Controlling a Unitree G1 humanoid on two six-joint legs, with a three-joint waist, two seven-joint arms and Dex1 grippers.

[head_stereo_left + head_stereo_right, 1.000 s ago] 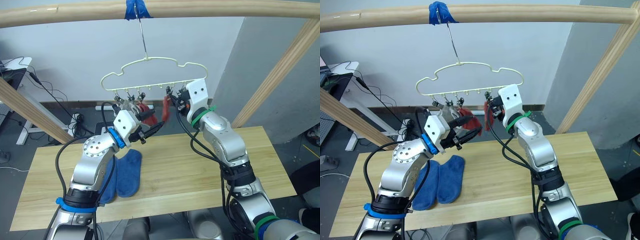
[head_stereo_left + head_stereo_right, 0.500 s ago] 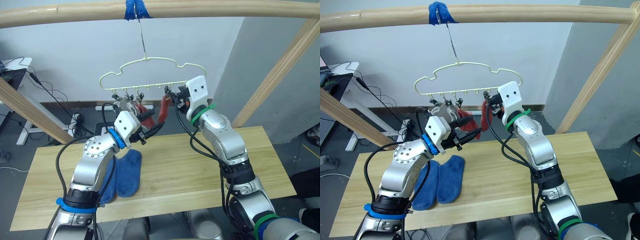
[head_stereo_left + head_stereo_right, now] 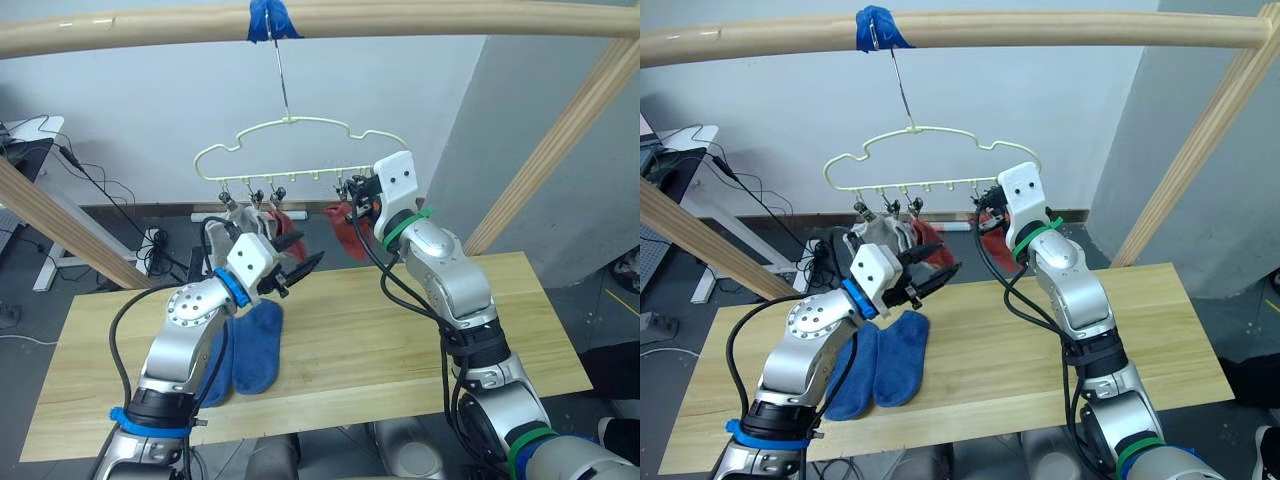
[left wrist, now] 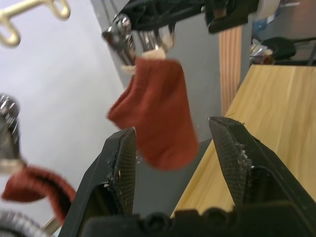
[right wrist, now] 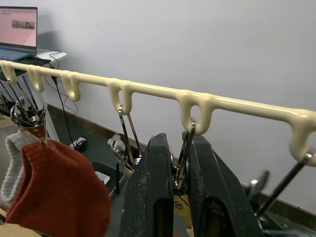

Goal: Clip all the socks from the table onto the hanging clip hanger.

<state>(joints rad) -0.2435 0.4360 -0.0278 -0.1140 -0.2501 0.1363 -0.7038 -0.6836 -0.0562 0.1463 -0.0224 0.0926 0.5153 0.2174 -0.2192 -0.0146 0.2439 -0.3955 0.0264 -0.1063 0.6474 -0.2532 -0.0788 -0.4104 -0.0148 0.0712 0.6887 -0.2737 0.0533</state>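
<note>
Under the pole: a thin pale yellow-green wire clip hanger [image 3: 290,150] hangs by its long hook, placing its row of small metal clips within reach of both arms.
Right gripper [image 5: 178,185]: its two black fingers are pressed together on a metal clip [image 5: 183,153], apparently squeezing the clip's handles to work its mouth.
Rust red sock, right: a soft knit rust red ankle sock [image 3: 347,222] dangles from the clip beside that gripper; in the left wrist view its top edge is caught in the clip, so it looks freshly hung.
Left gripper [image 4: 177,154]: jaws part open and empty, the sock hanging free between them, touching neither finger, which suggests it is left to the clip.
Already clipped: another rust red sock [image 3: 928,238] and light grey socks [image 3: 878,232] hang further left.
Still to do: two blue knit socks [image 3: 245,345] lie side by side on the pale wooden plank table [image 3: 380,340], under the left arm.
</note>
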